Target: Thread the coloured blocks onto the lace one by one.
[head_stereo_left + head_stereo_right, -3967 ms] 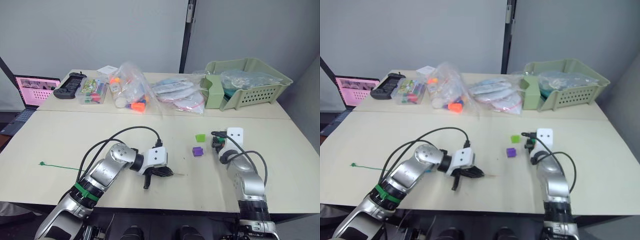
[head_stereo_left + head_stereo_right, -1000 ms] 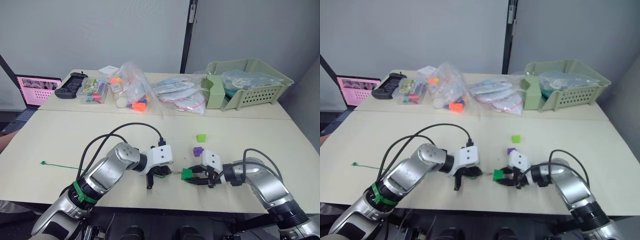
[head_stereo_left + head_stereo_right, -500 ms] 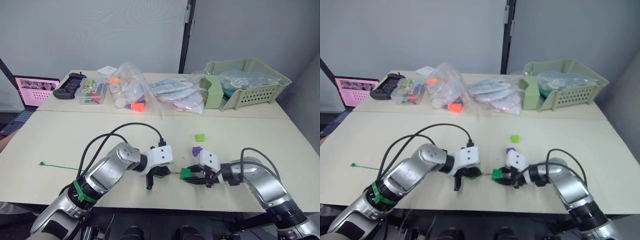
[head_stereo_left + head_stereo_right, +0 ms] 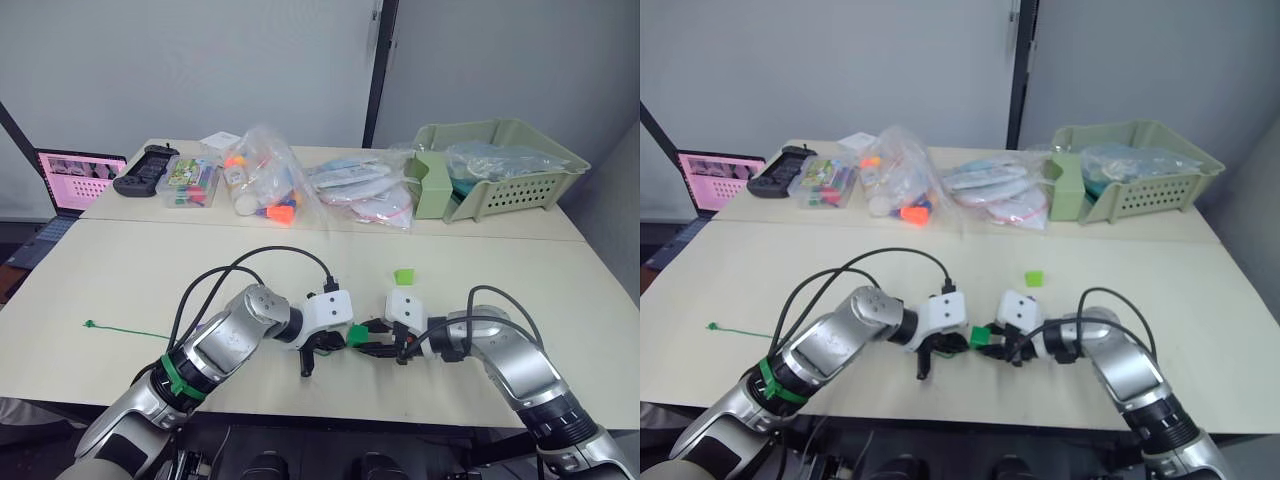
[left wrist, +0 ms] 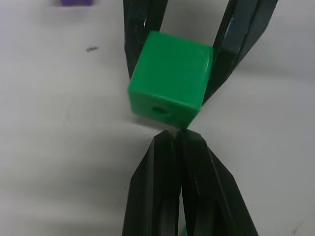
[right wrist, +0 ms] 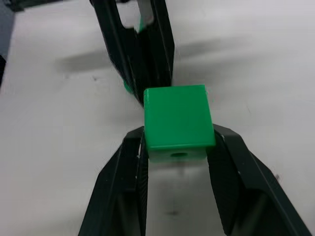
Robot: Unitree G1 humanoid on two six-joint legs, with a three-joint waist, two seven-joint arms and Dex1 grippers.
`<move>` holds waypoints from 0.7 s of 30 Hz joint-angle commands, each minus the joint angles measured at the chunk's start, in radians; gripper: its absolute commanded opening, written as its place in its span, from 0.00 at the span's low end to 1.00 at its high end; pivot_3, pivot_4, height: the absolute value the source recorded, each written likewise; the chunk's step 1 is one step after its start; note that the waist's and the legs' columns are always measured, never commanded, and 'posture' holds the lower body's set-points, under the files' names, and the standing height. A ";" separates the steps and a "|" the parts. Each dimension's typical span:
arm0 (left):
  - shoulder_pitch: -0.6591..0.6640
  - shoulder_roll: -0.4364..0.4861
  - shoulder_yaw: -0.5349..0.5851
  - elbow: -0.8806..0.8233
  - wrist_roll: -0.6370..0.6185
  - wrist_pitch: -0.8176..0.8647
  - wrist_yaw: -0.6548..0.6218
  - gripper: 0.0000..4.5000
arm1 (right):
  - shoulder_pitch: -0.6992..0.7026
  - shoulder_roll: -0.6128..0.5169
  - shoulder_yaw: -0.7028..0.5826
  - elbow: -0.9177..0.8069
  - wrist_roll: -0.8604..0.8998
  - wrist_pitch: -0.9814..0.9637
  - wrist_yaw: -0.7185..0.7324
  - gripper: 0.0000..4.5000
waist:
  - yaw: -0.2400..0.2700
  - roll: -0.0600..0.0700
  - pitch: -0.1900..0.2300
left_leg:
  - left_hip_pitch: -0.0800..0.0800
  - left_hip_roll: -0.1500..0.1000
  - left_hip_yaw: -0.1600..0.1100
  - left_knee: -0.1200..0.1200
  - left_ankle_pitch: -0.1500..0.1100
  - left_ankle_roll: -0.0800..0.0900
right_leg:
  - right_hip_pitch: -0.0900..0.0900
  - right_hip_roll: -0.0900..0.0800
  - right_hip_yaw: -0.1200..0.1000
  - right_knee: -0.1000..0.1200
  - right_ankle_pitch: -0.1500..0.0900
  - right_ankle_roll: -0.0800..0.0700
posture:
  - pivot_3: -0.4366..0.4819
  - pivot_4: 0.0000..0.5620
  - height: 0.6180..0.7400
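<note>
Dark green block (image 5: 170,86), gripped between the right gripper's (image 6: 178,142) two black fingers, now sits right up against the tips of the left gripper (image 5: 176,137), at the near middle of the table (image 4: 120,270). Half a second ago there was a clear gap between block and left fingertips; that gap has closed as the right arm slid the cube leftward. A hole in the block's face points toward the left gripper. The left gripper's fingers are pressed together, pinching the thin green lace at their tips. Both forearms lie low over the tabletop, angled inward so the grippers meet nose to nose. The lace (image 4: 120,330) trails off to the far left across the table. A lime green block (image 4: 403,276) rests just beyond the right gripper, where it was before.
</note>
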 commanded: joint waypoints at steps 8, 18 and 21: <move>-0.011 0.006 0.019 -0.042 -0.038 -0.042 -0.041 0.00 | 0.026 -0.021 0.030 -0.008 -0.009 0.009 0.010 0.26 | -0.002 0.000 0.000 | 0.000 0.000 0.000 0.000 0.000 0.000 | 0.000 0.000 0.000 0.000 0.000 0.000 | 0.48 0.27 1.00; 0.022 0.088 0.053 -0.035 -0.035 -0.102 -0.069 0.00 | 0.062 -0.077 0.004 0.023 -0.009 -0.029 0.017 0.26 | -0.006 0.000 0.000 | 0.001 0.001 0.000 0.000 0.000 0.000 | 0.000 0.000 0.000 0.000 0.000 0.000 | 0.48 0.27 1.00; 0.030 0.091 0.066 -0.034 -0.041 -0.109 -0.064 0.00 | 0.076 -0.086 0.008 0.014 -0.004 -0.032 0.028 0.26 | -0.005 0.000 0.000 | 0.001 0.001 0.000 0.000 0.000 0.000 | 0.000 0.001 0.000 0.000 0.000 0.000 | 0.48 0.27 1.00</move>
